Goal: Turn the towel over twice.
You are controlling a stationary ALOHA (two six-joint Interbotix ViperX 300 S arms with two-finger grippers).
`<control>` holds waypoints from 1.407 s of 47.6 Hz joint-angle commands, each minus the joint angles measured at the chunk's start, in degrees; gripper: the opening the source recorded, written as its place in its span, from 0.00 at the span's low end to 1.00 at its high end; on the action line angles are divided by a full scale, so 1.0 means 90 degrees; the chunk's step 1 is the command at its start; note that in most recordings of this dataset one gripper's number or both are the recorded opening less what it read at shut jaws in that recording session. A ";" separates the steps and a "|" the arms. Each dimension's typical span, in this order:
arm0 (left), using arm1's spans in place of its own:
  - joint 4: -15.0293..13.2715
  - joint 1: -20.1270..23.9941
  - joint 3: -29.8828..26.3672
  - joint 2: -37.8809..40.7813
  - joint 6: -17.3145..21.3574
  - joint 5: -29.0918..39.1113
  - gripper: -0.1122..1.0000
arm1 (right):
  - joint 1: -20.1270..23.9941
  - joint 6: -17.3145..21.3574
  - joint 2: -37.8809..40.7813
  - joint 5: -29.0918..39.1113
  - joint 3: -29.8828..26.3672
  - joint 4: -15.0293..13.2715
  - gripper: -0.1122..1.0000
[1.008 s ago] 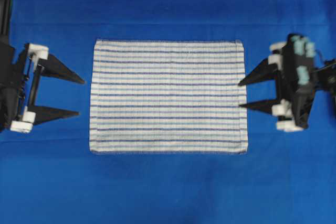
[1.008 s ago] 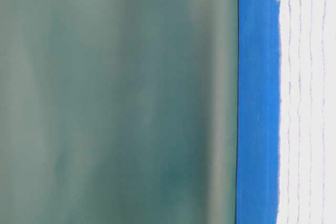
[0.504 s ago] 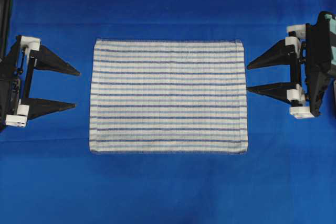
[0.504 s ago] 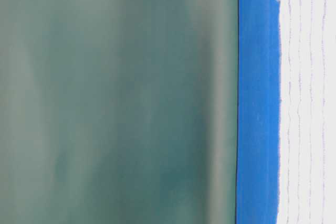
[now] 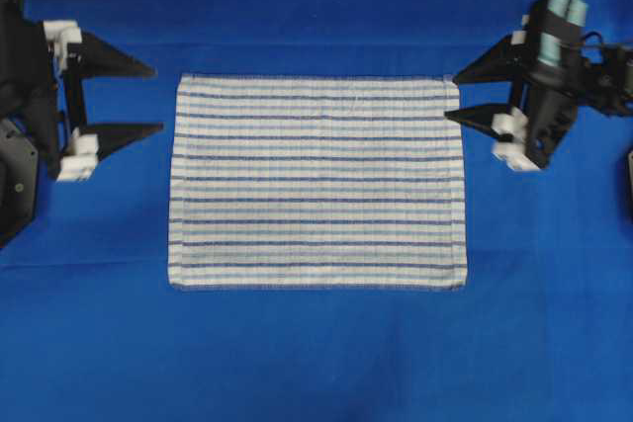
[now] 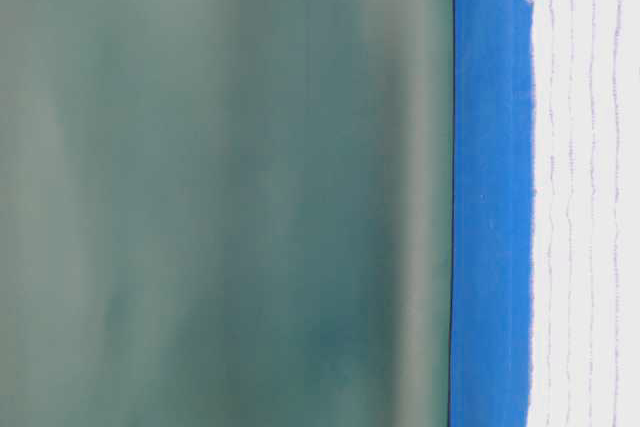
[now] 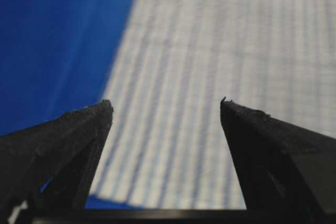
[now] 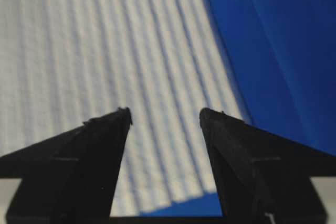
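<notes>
Striped towel (image 5: 316, 182) flat | blue tablecloth (image 5: 316, 363) | no legible writing

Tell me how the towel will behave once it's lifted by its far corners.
The towel lies flat and thin, a woven cloth, so it will likely hang limp and sag between the corners. It looks light. Its hemmed edge may give the open left pincer and right pincer some purchase.

A white woven towel (image 5: 316, 181) with thin dark-blue and pale-blue stripes and faint ribbing across them. Around the towel, a solid bright-blue tablecloth (image 5: 316, 353). To either side of the towel, the left gripper (image 5: 156, 101) and right gripper (image 5: 451, 96) have black fingers with white fittings; the right one also carries pale teal parts.
</notes>
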 commanded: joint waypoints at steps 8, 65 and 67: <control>0.0000 0.0654 0.0049 0.1230 0.0215 -0.0859 0.81 | -0.0645 -0.0010 0.0967 -0.0449 -0.0059 -0.0049 0.65; 0.0000 0.1494 -0.0576 0.4912 0.0400 -0.1572 0.13 | -0.1504 -0.0078 0.2910 -0.1318 -0.0078 -0.0215 0.14; -0.0010 0.1484 -0.0576 0.4912 0.0391 -0.1572 0.13 | -0.1504 -0.0078 0.2910 -0.1318 -0.0078 -0.0215 0.14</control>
